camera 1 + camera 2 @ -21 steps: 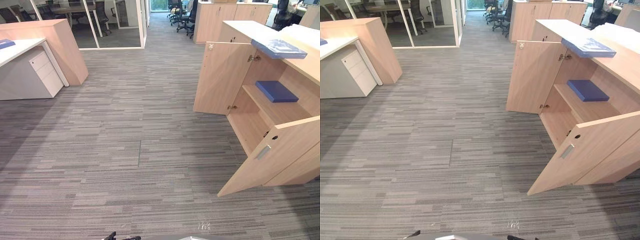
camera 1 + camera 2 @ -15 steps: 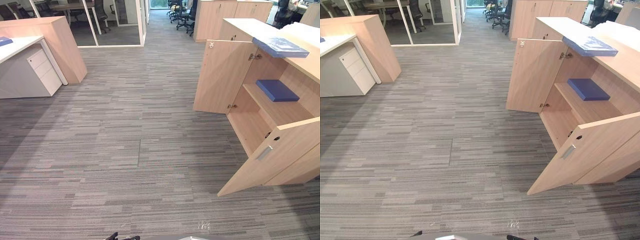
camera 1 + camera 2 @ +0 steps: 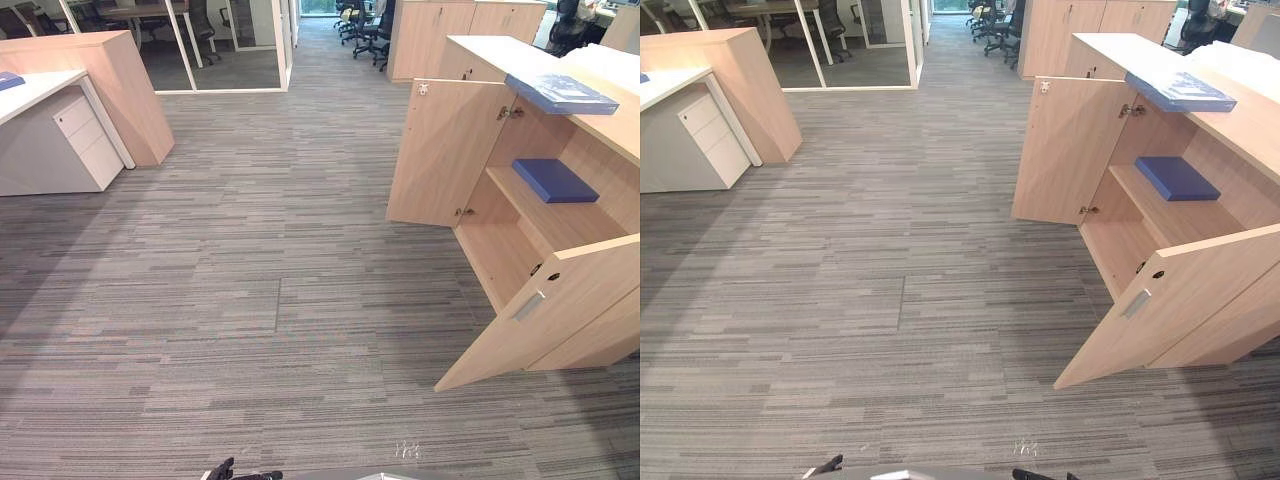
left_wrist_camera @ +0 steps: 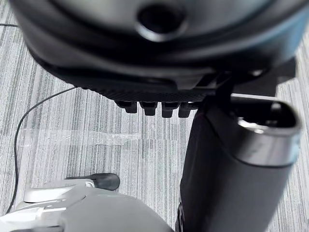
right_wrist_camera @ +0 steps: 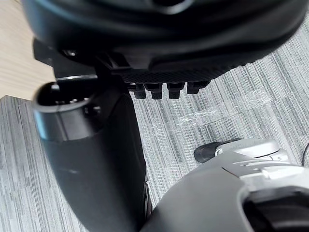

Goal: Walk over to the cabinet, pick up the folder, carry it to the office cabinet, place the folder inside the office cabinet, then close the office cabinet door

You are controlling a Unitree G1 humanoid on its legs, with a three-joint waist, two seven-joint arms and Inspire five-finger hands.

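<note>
Wrist views: left hand (image 4: 155,63) and right hand (image 5: 164,43) hang slack-fingered above carpet (image 4: 96,121), holding nothing. Head views: desk (image 3: 35,92) far left, a wide stretch of carpet mid, office cabinet (image 3: 487,52) right with doors (image 3: 445,150) swung out over the floor. Blue folder (image 3: 553,181) lies on its shelf, second folder (image 3: 560,94) on top.

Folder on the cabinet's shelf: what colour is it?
The folder is dark blue; the left eye view shows it best.

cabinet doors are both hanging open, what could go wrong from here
The near door juts across the approach, so the robot could clip it walking in. The folder on top lies at the cabinet's front edge and could be knocked off. Another folder on the shelf could be grabbed by mistake.
</note>
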